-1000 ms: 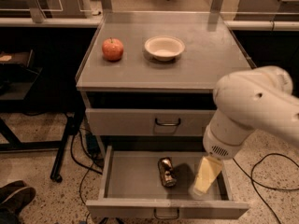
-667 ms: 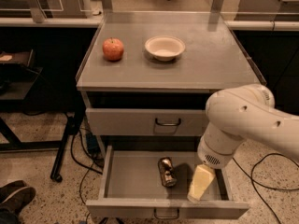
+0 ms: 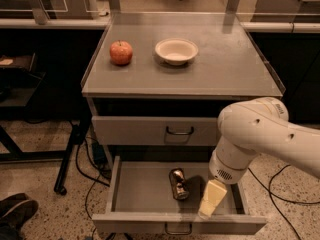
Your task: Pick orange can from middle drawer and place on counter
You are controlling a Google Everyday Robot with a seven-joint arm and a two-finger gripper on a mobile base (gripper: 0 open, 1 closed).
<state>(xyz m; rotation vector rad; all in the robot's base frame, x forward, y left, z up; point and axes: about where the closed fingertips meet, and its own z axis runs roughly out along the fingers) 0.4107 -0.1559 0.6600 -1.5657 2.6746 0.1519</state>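
The white arm [image 3: 260, 134] bends down from the right into the open middle drawer [image 3: 145, 223], its tool [image 3: 212, 200] (open or closed, cannot tell) just right of the orange can [image 3: 178, 183] resting inside.

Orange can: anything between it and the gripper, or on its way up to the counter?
Nothing visible. The gripper hangs in the open middle drawer just right of the orange can, with bare drawer floor between. On the counter, the apple and bowl sit about midway back.

Rounded white arm [image 3: 255, 134], small dark holes, cream tool [image 3: 212, 200] at its tip.
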